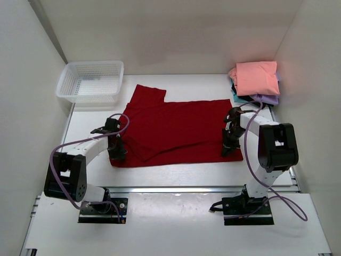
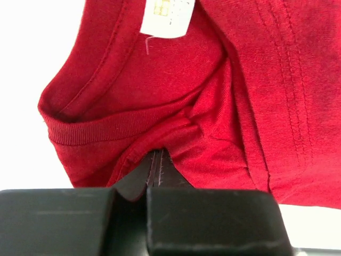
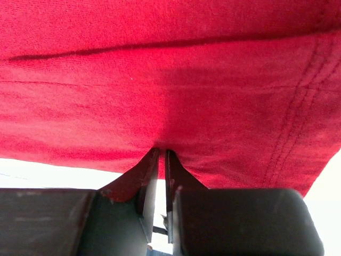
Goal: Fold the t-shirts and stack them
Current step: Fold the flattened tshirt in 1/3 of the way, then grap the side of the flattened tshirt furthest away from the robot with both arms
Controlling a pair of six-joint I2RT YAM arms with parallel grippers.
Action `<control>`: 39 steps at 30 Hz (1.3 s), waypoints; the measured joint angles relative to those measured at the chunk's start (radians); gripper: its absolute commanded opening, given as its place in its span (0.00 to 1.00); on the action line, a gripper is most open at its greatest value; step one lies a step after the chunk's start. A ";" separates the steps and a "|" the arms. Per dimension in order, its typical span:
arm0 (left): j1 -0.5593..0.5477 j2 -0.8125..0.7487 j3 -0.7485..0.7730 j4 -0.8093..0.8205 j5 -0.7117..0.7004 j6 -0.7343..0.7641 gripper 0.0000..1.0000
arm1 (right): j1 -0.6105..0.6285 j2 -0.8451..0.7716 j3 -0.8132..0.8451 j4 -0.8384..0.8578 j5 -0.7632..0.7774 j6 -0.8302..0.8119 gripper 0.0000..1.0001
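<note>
The dark red t-shirt (image 1: 178, 128) lies spread across the middle of the white surface (image 1: 181, 173), its near edge running between the two arms. One short sleeve (image 1: 149, 93) juts out at the far left. A fold of the cloth lies doubled over along the near-left part, so the shirt is partly folded.

The left gripper (image 1: 118, 150) sits at the shirt's near-left corner. In the left wrist view its jaws are closed on a bunched ridge of red cloth beside the ribbed collar (image 2: 90, 130), and a white label (image 2: 166, 17) shows inside the neck.

The right gripper (image 1: 228, 147) sits at the shirt's near-right edge. In the right wrist view its jaws pinch the red cloth at their tips with only a thin slit between them lower down, and a double-stitched hem (image 3: 298, 128) runs down the cloth to one side.

At the far-right corner, close beside the red shirt, stands a stack of folded shirts. A salmon pink shirt (image 1: 257, 78) lies on top, with a lavender shirt (image 1: 269, 99), a teal shirt (image 1: 240, 99) and a black shirt (image 1: 233, 87) showing only at their edges beneath it.

At the far-left corner a white mesh basket (image 1: 90, 82) rests on the surface — just beyond the sleeve, not touching it.
</note>
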 measured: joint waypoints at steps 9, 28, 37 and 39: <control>0.000 -0.055 0.001 -0.183 0.009 0.002 0.00 | -0.005 -0.073 -0.108 -0.032 -0.001 -0.027 0.09; 0.037 -0.167 0.151 -0.398 -0.001 0.020 0.42 | 0.030 -0.172 -0.125 -0.185 0.033 -0.013 0.13; -0.035 0.070 0.558 -0.112 0.048 0.061 0.43 | -0.009 -0.233 0.182 -0.188 0.018 0.020 0.16; -0.042 0.247 0.674 -0.051 0.051 0.072 0.47 | -0.022 -0.230 0.220 -0.158 0.012 0.025 0.17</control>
